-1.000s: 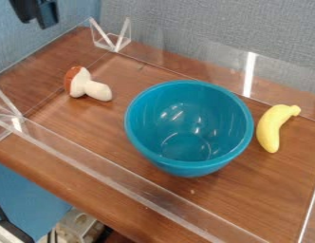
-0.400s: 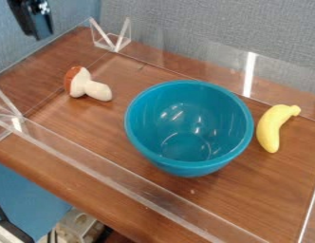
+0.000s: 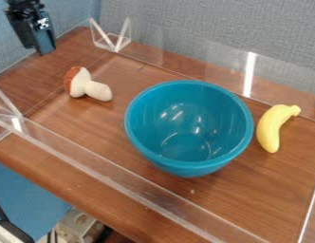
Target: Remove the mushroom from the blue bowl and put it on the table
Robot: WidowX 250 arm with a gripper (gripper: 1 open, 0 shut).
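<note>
The mushroom (image 3: 86,85) lies on its side on the brown table (image 3: 71,119), cream stem pointing right and orange-brown cap to the left, a short way left of the blue bowl (image 3: 190,126). The bowl stands upright in the middle of the table, and its inside shows only glossy teal. My gripper (image 3: 41,44) hangs as a dark shape at the top left corner, above the table's far left edge. It is well apart from both mushroom and bowl, with nothing seen in it. Its jaws are too dark and small to read.
A yellow banana (image 3: 275,126) lies to the right of the bowl. Low clear acrylic walls (image 3: 147,180) ring the table, with triangular clear brackets at the back left (image 3: 113,38) and front left (image 3: 9,119).
The gripper has come down a little at the top left corner, showing more of itself. Mushroom, bowl and banana have not moved.
</note>
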